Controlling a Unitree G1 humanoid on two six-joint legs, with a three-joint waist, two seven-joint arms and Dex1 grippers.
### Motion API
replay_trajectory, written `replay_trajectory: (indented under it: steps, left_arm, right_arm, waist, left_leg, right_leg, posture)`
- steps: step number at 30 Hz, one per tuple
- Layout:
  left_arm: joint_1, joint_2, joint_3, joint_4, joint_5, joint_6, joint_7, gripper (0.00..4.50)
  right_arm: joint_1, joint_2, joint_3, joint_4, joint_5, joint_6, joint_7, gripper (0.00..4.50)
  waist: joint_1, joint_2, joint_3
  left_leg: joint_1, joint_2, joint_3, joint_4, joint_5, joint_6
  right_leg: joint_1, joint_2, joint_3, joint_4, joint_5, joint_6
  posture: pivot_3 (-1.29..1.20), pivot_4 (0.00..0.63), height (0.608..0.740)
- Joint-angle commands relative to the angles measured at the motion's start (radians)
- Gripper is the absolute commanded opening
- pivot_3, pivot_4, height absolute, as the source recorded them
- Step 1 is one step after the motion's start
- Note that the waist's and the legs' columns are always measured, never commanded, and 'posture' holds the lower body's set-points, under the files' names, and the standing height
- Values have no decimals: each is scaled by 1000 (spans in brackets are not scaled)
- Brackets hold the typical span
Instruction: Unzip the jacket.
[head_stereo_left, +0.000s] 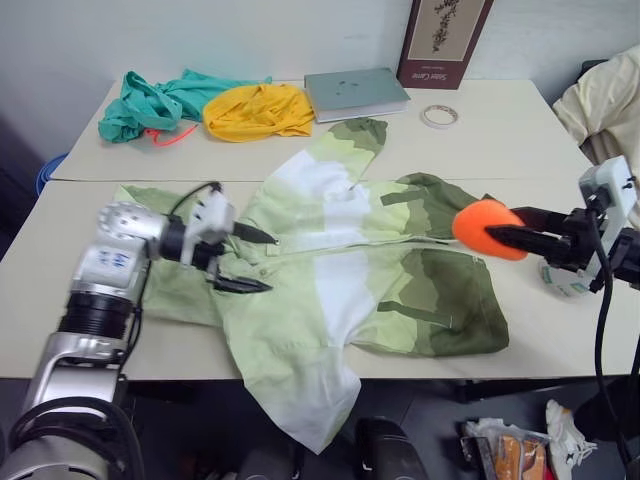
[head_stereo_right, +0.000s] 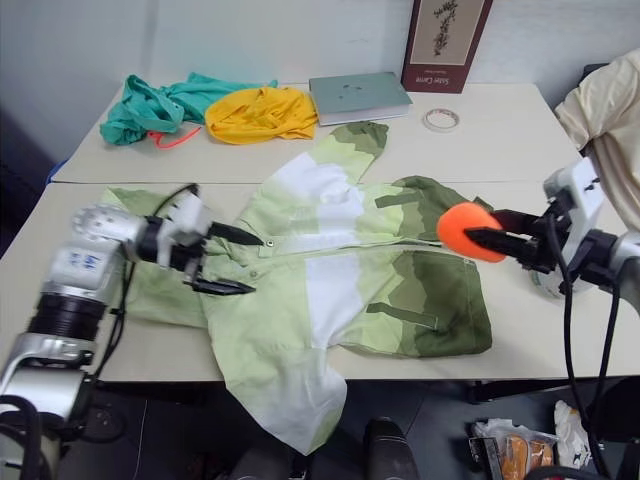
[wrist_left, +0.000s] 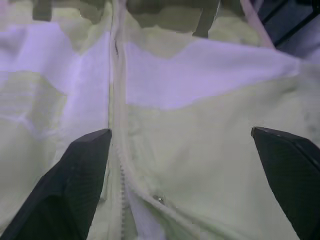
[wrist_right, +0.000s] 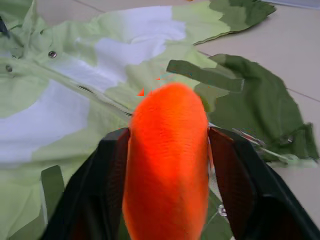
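Left end effector (head_stereo_left: 245, 260) hovers over the near-left part of the jacket (head_stereo_left: 340, 290), its two black fingers spread wide and gripping nothing, pointing right along the garment. Its wrist view looks straight down the zipper line (wrist_left: 116, 100), which runs away from between the fingers. The jacket lies flat across the near bench (head_stereo_left: 560, 340), hood end at the left by this end effector and hem at the right; its long axis, and the zipper with it, runs left to right. I cannot make out the zipper pull.

Right end effector (head_stereo_left: 500, 235) sits beyond the jacket's right edge, clamped on an orange ball (head_stereo_left: 487, 228) and pointing left. By my reading the left one is nearer and free, so any reach goes rightward along the zipper.
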Motion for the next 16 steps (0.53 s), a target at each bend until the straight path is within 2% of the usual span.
replay_trajectory:
  steps: [1, 3, 4, 7, 11, 14, 16]
  left_arm:
    - [7, 101, 106, -132, -132, 194, -19, 4500]
    - [23, 169, 151, -165, -162, 256, -13, 4500]
    - [37, 199, 170, -170, -166, 264, -11, 4500]
    - [117, 304, 230, -126, -125, 199, -24, 4500]
    - [277, 441, 358, -59, -120, 136, -90, 4500]
    - [377, 504, 409, -22, -113, 83, -119, 4500]
    - [375, 506, 407, 12, -110, 64, -71, 4500]
  right_arm:
    - [48, -74, -27, -13, -34, -31, 39, 3721]
    - [72, -111, -41, 24, -73, -57, 46, 4401]
    - [86, -130, -48, 40, -92, -74, 54, 4458]
    - [145, -203, -110, 105, -139, -139, 121, 4458]
    - [205, -270, -289, 192, -117, -147, 240, 4458]
    - [243, -283, -369, 208, -107, -125, 300, 4458]
    - [292, -286, -411, 209, -120, -137, 354, 4458]
  waist:
    - [4, 0, 0]
    - [3, 0, 0]
    - [3, 0, 0]
    - [-1, 1, 0]
    - [-5, 2, 1]
    - [-7, 2, 1]
    - [-7, 2, 1]
  left_leg:
    - [0, 0, 0, 0, 0, 0]
    - [0, -1, 0, 0, 0, 0]
    - [0, -1, 0, 0, 0, 0]
    - [1, 0, 0, -1, 0, 0]
    - [1, 0, 1, -3, 0, 0]
    - [2, 1, 1, -4, 0, 0]
    - [3, 2, 1, -5, 0, 0]
  right_leg:
    - [0, 0, 0, 0, 0, 0]
    - [1, 0, 0, 0, 0, 0]
    - [1, 0, 0, -1, 0, 0]
    - [1, 0, 0, -1, 0, 0]
    - [0, 1, 0, -2, 0, 0]
    - [1, 1, 0, -6, 0, -1]
    - [3, 1, 0, -10, 0, -1]
  posture:
    - [0, 150, 740]
    - [0, 150, 740]
    - [0, 150, 740]
    - [0, 150, 740]
    - [0, 150, 740]
    - [0, 150, 740]
    - [0, 150, 740]
